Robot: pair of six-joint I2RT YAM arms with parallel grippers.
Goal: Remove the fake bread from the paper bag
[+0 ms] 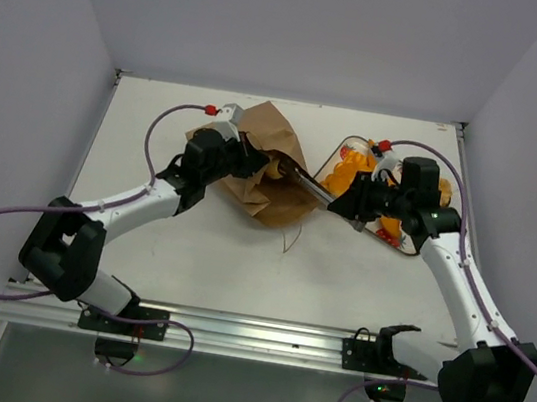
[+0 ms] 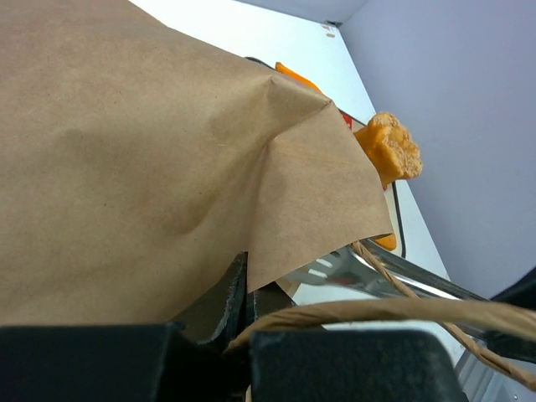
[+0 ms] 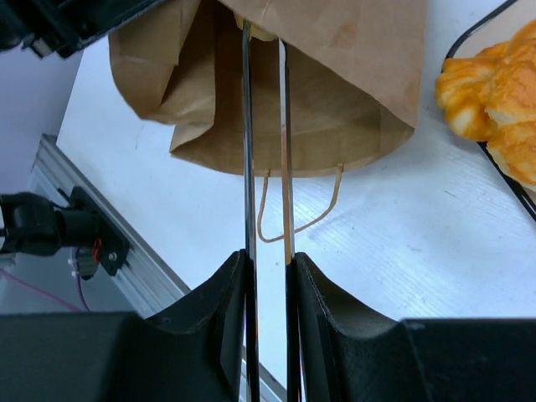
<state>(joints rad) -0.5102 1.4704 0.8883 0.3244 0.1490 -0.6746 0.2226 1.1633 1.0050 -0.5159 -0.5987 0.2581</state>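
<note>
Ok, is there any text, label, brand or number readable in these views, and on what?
None readable in any view. The paper bag is plain brown with no print, and the tongs are bare metal with no visible marking.

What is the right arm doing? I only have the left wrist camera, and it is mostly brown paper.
Observer: The right gripper has its jaws shut on metal tongs, whose blades reach into the mouth of the paper bag.
Operator: Is any bread out?
Observer: Yes. From above, several pieces of fake bread lie on a tray beside the right gripper.
Operator: Which way does the bag face?
Observer: From above, its mouth points toward the right arm.
</note>
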